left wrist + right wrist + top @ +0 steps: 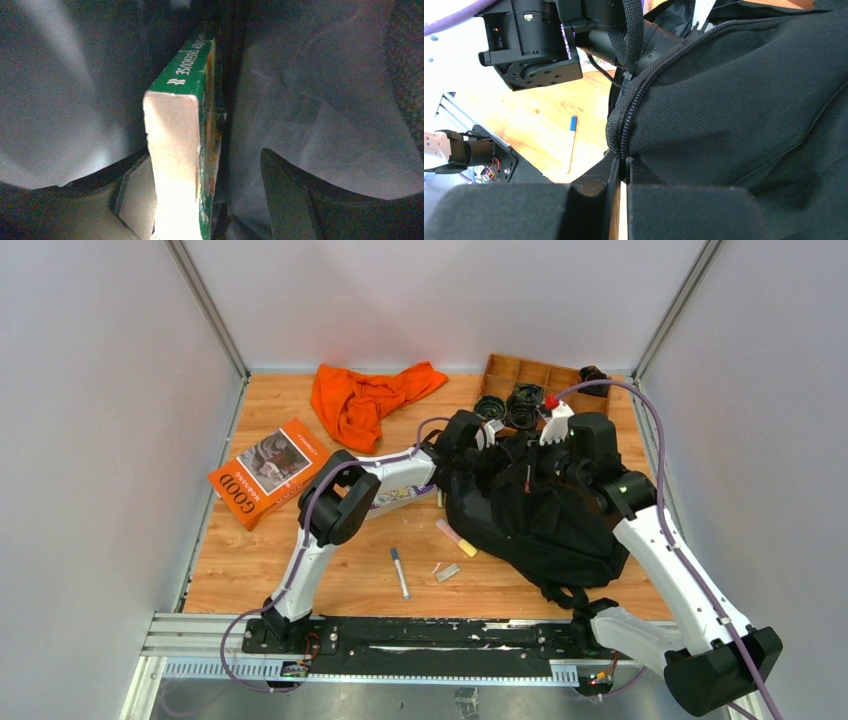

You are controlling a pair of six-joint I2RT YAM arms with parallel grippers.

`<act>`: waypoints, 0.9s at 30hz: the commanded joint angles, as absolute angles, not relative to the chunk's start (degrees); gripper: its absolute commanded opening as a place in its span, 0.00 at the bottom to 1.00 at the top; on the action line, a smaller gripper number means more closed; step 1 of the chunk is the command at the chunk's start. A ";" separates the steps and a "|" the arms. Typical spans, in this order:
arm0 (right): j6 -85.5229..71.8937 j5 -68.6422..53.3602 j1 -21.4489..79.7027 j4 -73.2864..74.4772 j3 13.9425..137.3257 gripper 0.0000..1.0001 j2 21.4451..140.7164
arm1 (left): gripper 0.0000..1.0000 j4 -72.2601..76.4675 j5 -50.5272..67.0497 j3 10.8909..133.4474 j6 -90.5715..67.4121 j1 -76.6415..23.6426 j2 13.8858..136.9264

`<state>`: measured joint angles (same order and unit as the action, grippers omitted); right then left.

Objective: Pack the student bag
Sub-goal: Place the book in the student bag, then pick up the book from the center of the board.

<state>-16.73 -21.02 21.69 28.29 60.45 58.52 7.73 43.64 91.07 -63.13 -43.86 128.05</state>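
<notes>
Backpack [540, 510] right of centre, left arm [390, 475] reaching into its mouth; left gripper [200, 175] released, green-spined book [175, 140] standing inside between parted jaws; withdraw straight, avoid snagging; right gripper [622, 167] clenched on zipper rim [634, 110].

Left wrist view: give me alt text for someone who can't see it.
A book with a green spine stands on edge inside the dark student bag, its white page edge toward the camera. The open left gripper straddles it, one finger clear of the book.
</notes>
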 commanded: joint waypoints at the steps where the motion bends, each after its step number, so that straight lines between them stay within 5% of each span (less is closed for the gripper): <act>1: -16.70 -20.11 21.09 26.67 60.49 0.00 56.43 | 0.71 -4.44 41.49 94.78 -53.27 -44.21 122.81; 8: -15.72 -17.49 21.11 27.67 60.60 0.00 57.15 | 0.79 -35.09 24.36 103.51 -30.17 -44.26 118.09; 17: -16.73 -10.51 21.09 28.76 59.99 0.00 58.45 | 0.82 -39.52 20.65 99.85 -22.74 -44.09 109.06; 27: -19.08 -5.96 21.15 27.24 56.74 0.00 66.39 | 0.79 -41.03 12.58 82.60 -21.10 -34.65 84.86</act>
<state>-17.82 -10.02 21.61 28.56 58.81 63.51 -39.09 17.52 87.85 -23.09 -40.25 92.84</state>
